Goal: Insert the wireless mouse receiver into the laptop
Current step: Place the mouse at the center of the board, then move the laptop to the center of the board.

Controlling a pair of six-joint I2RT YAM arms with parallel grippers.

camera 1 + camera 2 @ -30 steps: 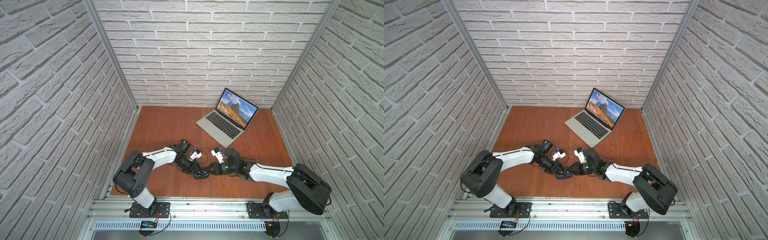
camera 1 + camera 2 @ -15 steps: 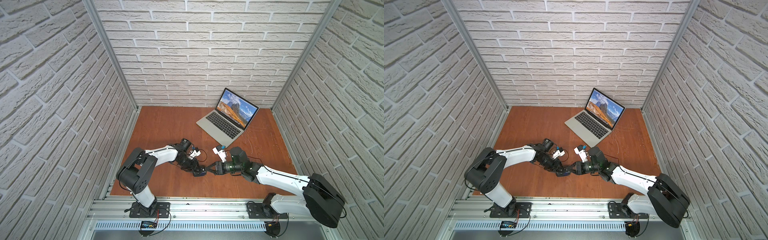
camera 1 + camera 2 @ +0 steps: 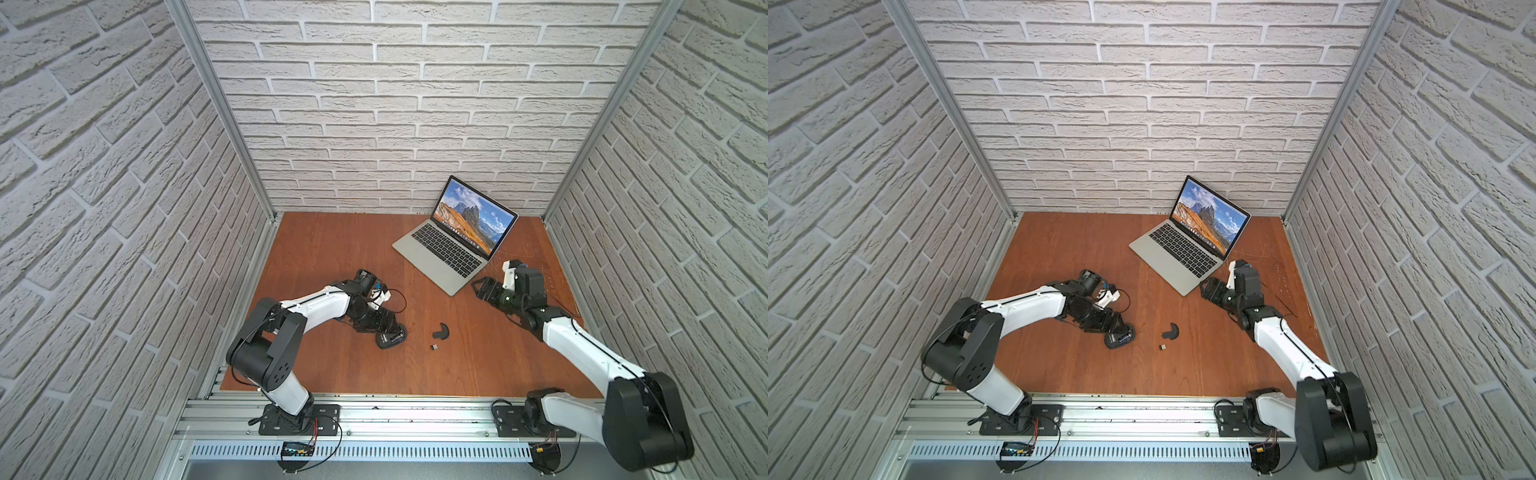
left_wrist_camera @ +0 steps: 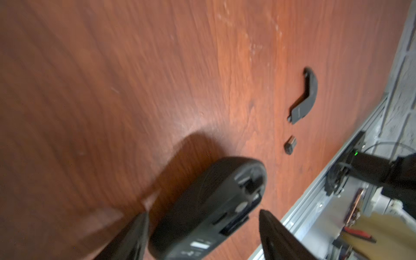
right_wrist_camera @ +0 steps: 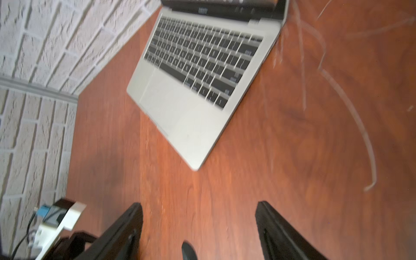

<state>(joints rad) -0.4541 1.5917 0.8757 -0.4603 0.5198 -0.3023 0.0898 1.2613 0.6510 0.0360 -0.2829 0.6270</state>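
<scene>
Wireless mouse receiver (image 3: 434, 347) loose on table (image 3: 332, 249) beside battery cover (image 3: 441, 331), well apart from laptop (image 3: 440, 253). Left gripper (image 4: 202, 215) spread around upturned mouse (image 4: 209, 198); right gripper (image 5: 199, 206) spread, empty. Risk: tiny stub skidding or tilting under pinch, likely jamming at port.

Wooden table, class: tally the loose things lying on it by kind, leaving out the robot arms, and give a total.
laptop: 1
mouse: 1
curved black cover piece: 1
wireless mouse receiver: 1
Total: 4
</scene>
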